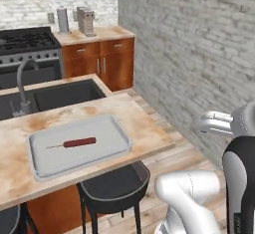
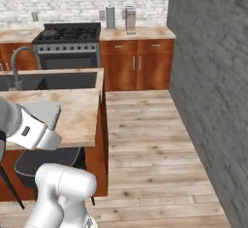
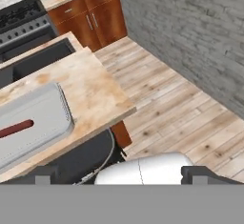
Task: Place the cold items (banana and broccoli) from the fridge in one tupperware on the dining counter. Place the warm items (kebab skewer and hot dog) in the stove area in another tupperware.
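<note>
My pincer (image 3: 121,175) stands wide, holding nothing; its two dark finger tips (image 3: 40,175) rise far apart at the bottom of the hand view, above a black stool (image 3: 81,163) and plank floor. The shallow grey tray (image 1: 79,146) lies on the dining counter (image 1: 144,128), at centre left of the left base view and at the left edge of the hand view, up and to the left of my pincer and well apart from it. In the tray lies the kebab skewer (image 1: 74,143), a dark red piece on a thin stick, flat along the tray's length; in the hand view its red end (image 3: 15,128) shows at the far left. The dark sink (image 1: 60,94) with its grey faucet (image 1: 21,86) sits behind the tray. The black gas range (image 2: 68,42) stands at the upper left of the right base view.
</note>
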You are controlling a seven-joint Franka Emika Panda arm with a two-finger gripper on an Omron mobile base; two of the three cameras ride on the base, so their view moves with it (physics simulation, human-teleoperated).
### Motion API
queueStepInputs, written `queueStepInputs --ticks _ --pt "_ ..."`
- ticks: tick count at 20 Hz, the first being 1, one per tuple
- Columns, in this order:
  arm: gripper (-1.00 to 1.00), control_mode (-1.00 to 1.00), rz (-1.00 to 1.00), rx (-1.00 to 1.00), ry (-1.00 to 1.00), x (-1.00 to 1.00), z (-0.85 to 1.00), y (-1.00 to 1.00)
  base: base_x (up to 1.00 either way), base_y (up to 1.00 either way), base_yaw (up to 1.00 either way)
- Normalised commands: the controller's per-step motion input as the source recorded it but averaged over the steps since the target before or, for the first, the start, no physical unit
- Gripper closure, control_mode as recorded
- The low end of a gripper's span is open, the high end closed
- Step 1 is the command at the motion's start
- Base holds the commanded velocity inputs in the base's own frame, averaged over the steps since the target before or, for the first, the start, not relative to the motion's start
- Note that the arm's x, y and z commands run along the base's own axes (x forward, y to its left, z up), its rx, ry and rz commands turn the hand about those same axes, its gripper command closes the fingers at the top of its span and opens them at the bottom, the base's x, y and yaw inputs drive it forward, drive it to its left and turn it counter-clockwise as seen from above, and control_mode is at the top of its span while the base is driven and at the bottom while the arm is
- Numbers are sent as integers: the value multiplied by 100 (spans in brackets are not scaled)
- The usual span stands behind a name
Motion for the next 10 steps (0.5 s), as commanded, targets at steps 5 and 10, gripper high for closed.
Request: queueStepInputs --ticks 5,10 --pt "-100 100 0 0 0 0 0 0 59 -97 1" --pt "-100 100 0 0 0 0 0 0 100 -70 18"
